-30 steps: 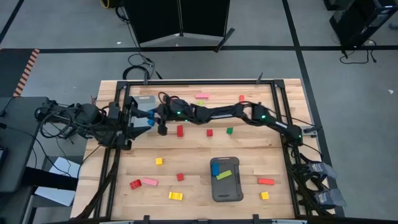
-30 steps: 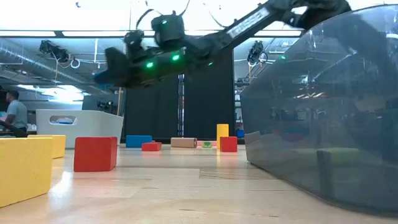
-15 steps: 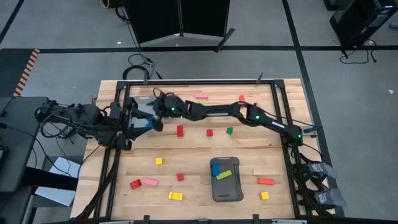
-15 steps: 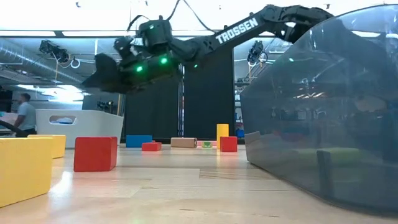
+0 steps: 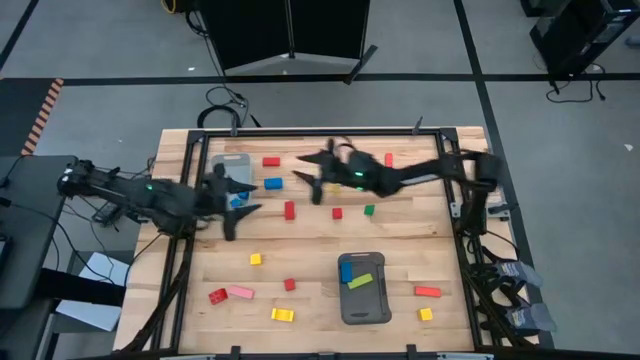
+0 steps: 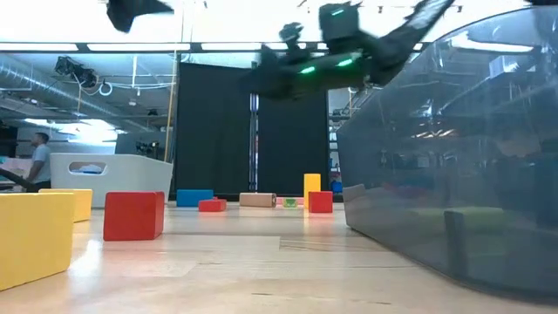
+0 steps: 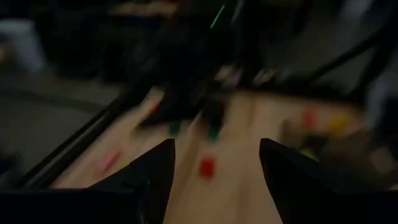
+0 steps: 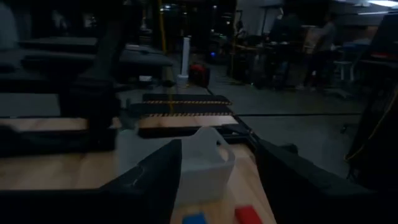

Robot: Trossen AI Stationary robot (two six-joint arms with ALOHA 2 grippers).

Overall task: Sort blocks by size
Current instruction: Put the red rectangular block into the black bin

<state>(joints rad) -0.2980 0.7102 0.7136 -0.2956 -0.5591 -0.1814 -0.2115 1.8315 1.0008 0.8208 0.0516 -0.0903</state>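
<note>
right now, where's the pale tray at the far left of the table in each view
high view: pale tray at the table's far-left corner, just beyond the left gripper.
low view: the pale tray stands at left, behind the red cube.
left wrist view: cannot be made out.
right wrist view: the pale tray sits centre, between the fingers.
shared landmark: the blue block beside it.
</note>
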